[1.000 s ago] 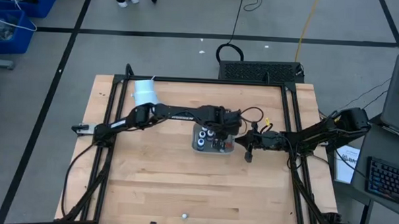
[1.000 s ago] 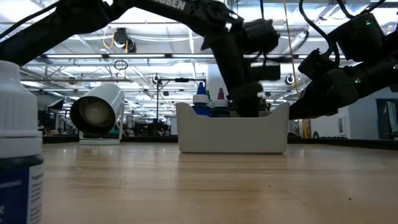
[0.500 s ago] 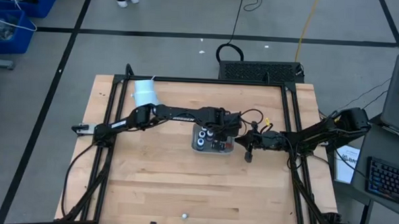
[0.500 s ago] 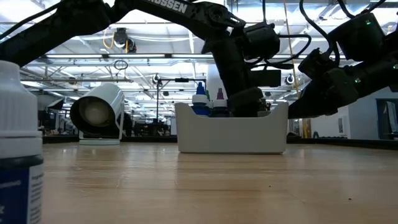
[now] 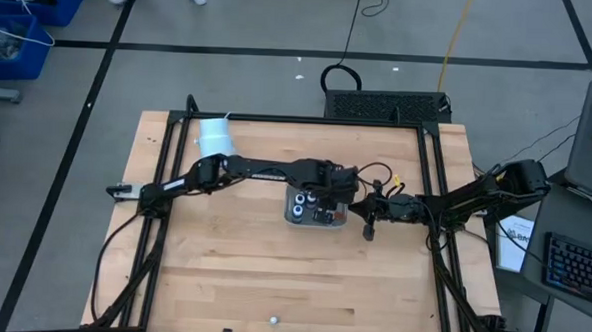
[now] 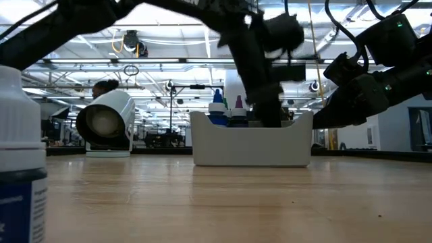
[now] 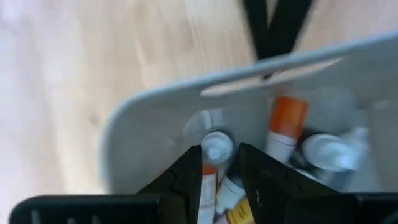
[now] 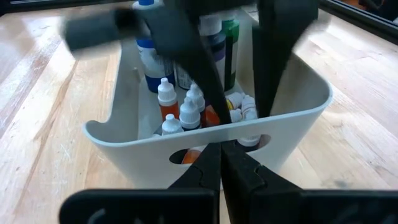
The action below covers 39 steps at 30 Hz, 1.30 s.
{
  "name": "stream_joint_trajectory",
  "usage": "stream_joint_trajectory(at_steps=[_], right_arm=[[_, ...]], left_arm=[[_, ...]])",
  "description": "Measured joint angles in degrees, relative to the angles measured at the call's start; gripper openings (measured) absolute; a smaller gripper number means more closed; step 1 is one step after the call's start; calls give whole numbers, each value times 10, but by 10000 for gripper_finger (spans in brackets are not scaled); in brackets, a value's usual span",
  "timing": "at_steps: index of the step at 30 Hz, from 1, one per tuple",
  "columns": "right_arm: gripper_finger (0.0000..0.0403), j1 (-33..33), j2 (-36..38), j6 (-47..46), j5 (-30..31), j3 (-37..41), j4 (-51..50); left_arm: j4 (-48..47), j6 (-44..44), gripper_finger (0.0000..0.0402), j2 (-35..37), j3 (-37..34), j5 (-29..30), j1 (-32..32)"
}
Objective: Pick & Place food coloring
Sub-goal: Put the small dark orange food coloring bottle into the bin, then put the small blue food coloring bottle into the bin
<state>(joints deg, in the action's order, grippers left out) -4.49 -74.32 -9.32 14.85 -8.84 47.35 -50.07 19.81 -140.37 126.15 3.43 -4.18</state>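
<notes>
The left end effector (image 7: 219,169) hangs inside the white tray (image 5: 292,214), fingers spread around a small white-capped food coloring bottle (image 7: 217,146) standing among others; the right end effector (image 8: 222,163), pressed together, waits just beside the tray above the tabletop (image 5: 271,275).

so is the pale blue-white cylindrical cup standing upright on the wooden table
No, the cup lies on its side, its open mouth facing the low camera.
</notes>
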Motion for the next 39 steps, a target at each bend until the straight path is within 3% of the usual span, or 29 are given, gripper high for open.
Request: stream_joint_trajectory(at_steps=[8,14,17,23,29,36,39], right_arm=[[0,0,0,0,0,0,0],[0,0,0,1,-1,0,0],[0,-1,0,12,-1,0,0],[0,-2,0,12,-2,0,-2],[0,-2,0,12,-1,0,-1],[0,-1,0,15,-1,0,8],[0,-1,0,18,9,0,19]], left_arm=[[-72,-6,113,118,0,76,38],[-189,-27,111,251,1,85,63],[-223,-52,91,318,1,97,77],[-240,-103,12,459,-33,117,111],[-137,-153,8,642,-244,154,156],[183,-143,8,896,-614,171,223],[306,-155,6,972,-754,175,231]])
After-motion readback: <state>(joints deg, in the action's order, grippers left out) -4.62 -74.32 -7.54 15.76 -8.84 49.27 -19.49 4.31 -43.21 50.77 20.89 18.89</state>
